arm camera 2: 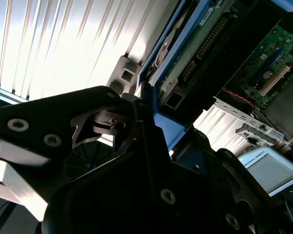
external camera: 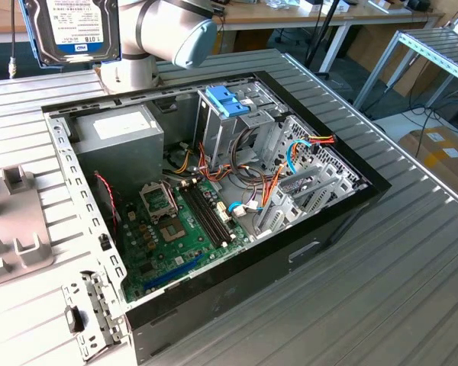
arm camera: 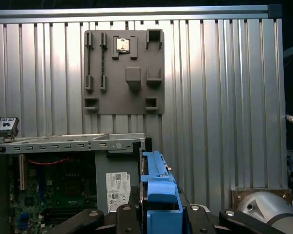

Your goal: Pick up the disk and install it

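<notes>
The computer case (external camera: pixel 237 297) lies open on the desk (external camera: pixel 412 290), with a fixture plate (external camera: pixel 15 229) beside it on the exterior view's left. Inside, the power supply (external camera: pixel 122 137) sits at the far left, the motherboard (external camera: pixel 175 229) before it, and the drive cage (external camera: pixel 237 114) to the right. The disk (external camera: pixel 70 30), in the end effector (arm camera: pixel 160 214), hangs above the case's far-left edge.

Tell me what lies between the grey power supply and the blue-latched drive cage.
A bundle of coloured cables, seen in the exterior view.
</notes>
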You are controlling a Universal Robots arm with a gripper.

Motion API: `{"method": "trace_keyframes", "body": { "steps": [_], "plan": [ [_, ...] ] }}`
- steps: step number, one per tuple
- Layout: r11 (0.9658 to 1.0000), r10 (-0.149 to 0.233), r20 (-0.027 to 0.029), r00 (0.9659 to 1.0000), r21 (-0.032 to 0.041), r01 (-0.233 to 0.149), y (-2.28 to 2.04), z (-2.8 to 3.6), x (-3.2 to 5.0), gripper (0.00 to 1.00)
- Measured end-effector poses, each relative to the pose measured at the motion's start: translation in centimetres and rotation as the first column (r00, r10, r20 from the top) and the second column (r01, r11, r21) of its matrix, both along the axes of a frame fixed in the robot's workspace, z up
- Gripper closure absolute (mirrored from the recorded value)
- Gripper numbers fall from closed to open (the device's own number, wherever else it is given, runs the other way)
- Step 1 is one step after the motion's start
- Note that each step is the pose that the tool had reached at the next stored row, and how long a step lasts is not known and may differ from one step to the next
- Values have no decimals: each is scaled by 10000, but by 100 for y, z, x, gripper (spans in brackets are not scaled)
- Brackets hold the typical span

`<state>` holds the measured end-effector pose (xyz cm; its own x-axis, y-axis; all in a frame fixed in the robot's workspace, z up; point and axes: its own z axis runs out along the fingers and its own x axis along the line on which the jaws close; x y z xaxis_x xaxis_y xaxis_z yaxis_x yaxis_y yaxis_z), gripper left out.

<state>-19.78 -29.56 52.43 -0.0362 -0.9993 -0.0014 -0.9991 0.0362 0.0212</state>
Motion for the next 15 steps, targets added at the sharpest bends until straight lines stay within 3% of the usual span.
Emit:
{"method": "trace_keyframes", "body": {
  "steps": [15],
  "plan": [
    [10000,-1,0,10000,0,1,0,-10,159,63]
  ]
}}
